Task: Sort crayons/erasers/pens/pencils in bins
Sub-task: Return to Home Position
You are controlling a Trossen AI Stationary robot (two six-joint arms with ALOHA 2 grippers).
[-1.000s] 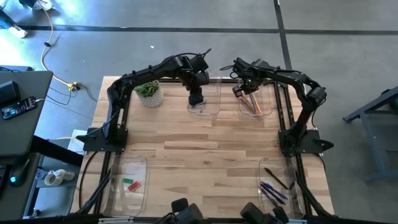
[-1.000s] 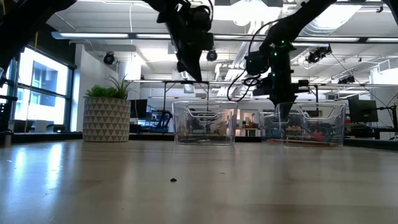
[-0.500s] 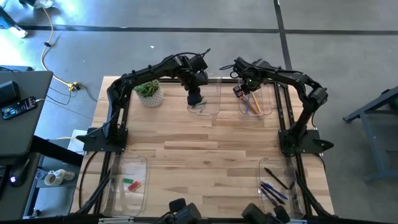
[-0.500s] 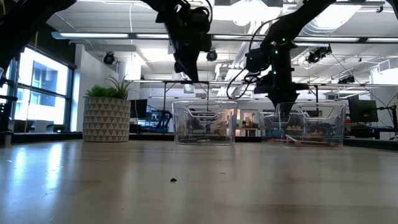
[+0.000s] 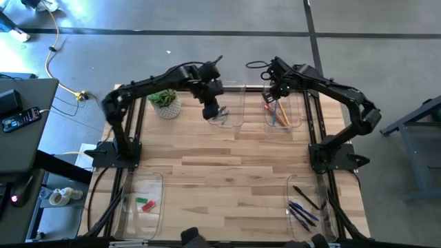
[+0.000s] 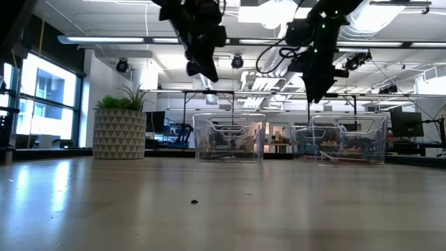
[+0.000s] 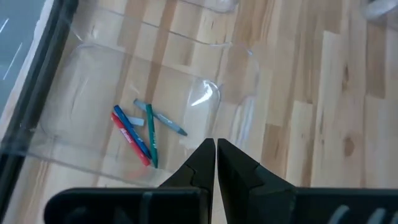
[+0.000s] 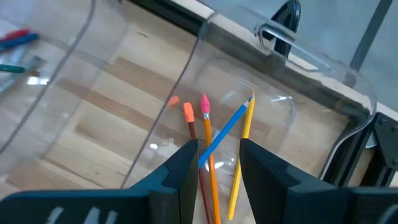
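Four clear bins stand on the table. The far-middle bin [image 5: 227,109] holds several crayons [image 7: 140,127]. The far-right bin [image 5: 286,111] holds orange and yellow pencils [image 8: 208,134] with a blue stick [image 8: 229,129] lying across them. The near-left bin [image 5: 141,200] holds red and green erasers [image 5: 145,204]. The near-right bin [image 5: 308,207] holds dark and blue pens [image 5: 302,210]. My left gripper [image 7: 216,144] is shut and empty, above the crayon bin's near-left part [image 5: 211,112]. My right gripper [image 8: 219,152] is open and empty, above the pencil bin [image 5: 270,96].
A potted green plant [image 5: 165,102] stands at the far left, next to the crayon bin. Bare wooden tabletop [image 5: 220,172] lies between the far and near bins. Dark frame rails [image 5: 317,131] run along the table's sides.
Both grippers have gone up, away from the far bins. My left gripper has also drifted a little toward the table's left edge, and its arm has swung out to the left.
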